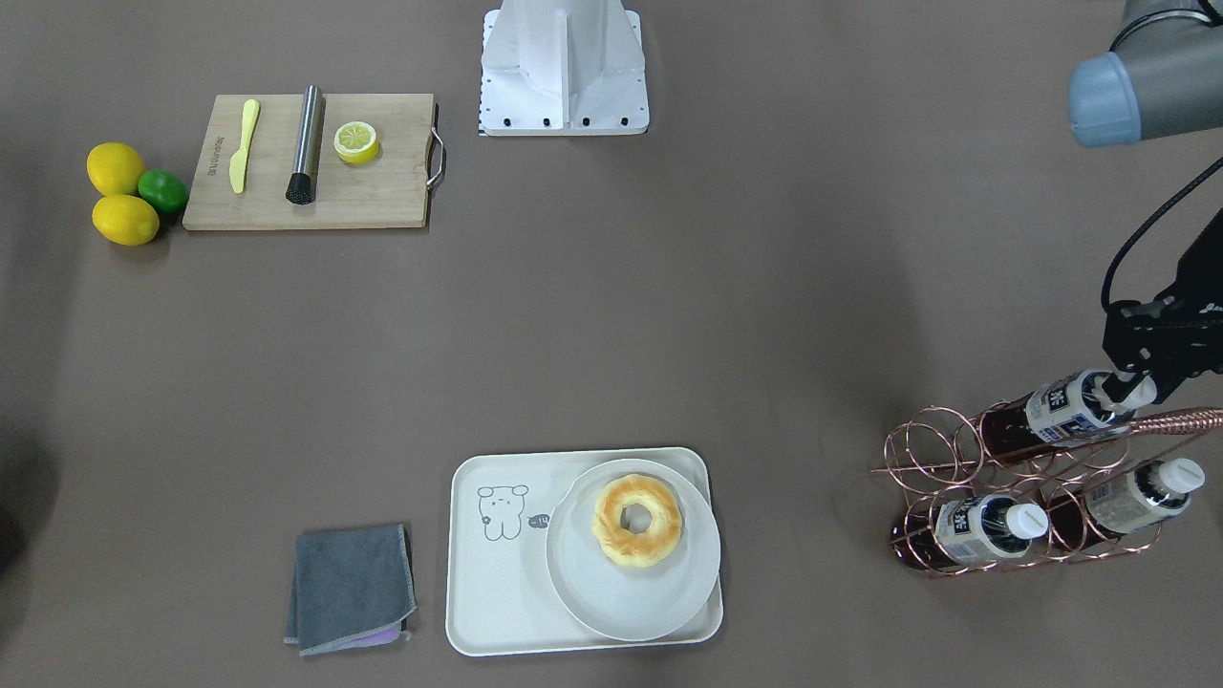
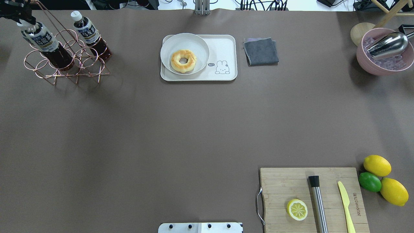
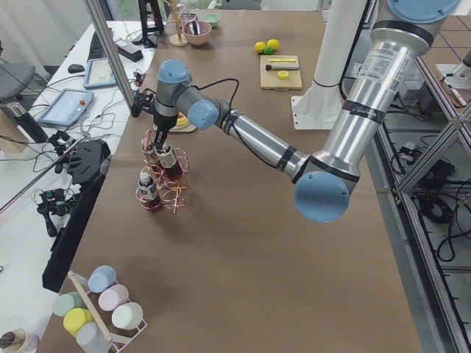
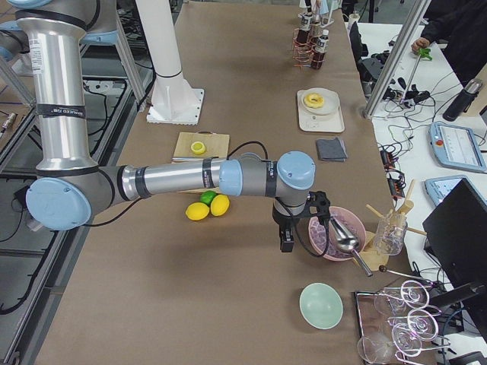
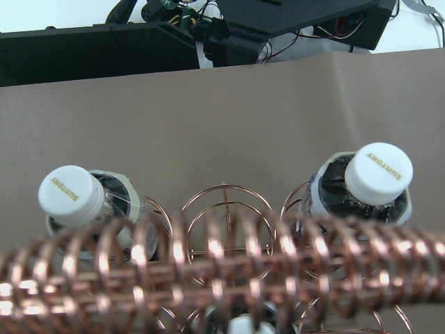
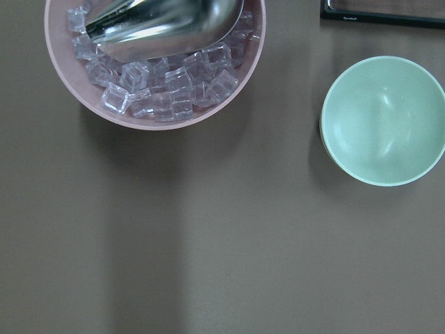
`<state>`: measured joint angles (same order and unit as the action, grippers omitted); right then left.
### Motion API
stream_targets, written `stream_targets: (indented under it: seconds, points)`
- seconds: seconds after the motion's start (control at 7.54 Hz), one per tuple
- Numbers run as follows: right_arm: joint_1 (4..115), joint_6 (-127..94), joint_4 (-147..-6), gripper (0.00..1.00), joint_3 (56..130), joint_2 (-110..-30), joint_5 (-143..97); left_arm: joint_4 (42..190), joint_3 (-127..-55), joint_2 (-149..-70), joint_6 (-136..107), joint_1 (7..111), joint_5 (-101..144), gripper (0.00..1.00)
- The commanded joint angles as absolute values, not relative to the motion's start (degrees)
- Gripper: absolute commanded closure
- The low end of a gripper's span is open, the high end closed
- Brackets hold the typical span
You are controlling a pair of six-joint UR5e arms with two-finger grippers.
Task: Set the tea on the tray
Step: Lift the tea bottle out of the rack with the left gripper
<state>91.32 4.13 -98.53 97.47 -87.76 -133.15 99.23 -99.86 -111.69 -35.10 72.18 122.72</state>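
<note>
The tea [image 1: 1059, 407] lies tilted in the top ring of a copper wire rack [image 1: 941, 459], its white cap toward my left gripper [image 1: 1133, 387]. The gripper's black fingers sit against the cap on both sides, shut on it. In the overhead view the tea [image 2: 42, 40] and left gripper [image 2: 22, 18] are at the far left corner. The cream tray [image 1: 497, 573] with the bear drawing lies apart, also in the overhead view [image 2: 223, 45]. My right gripper [image 4: 288, 237] hangs beside the pink ice bowl [image 4: 329, 232]; I cannot tell if it is open.
A white plate [image 1: 659, 592] with a doughnut [image 1: 637, 521] fills half the tray. Two more bottles [image 1: 984, 530] lie lower in the rack. A grey cloth [image 1: 352, 588] lies beside the tray. A wooden board [image 1: 382, 182], lemons [image 1: 117, 168] and a green bowl [image 6: 382, 120] stand farther off.
</note>
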Motion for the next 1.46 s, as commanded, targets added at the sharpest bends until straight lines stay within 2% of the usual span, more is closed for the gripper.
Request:
stream_targets:
  seconds: [0.0,0.53,0.93,1.06,1.33]
  points:
    - [91.3,4.1,-98.5,0.0,97.1,-87.9,-133.2,90.8,-107.3,-111.8,-34.1,73.8,122.9,1.0]
    - [91.4,4.2,-98.5,0.0,97.1,-88.0,-133.3,83.9,-114.9,-111.7,-33.6,75.7,122.9,1.0]
    - [91.3,4.2,-98.4,0.0,96.5,-87.6,-133.2,77.2,-124.2,-111.9,-45.4,65.7,120.9,1.0]
    - [91.3,4.2,-98.4,0.0,96.2,-87.5,-133.3,73.6,-127.2,-114.5,-52.2,59.3,116.8,1.0]
    - [91.4,4.3,-98.3,0.0,96.3,-87.6,-133.5,62.0,-127.3,-127.5,-64.6,47.4,108.4,1.0]
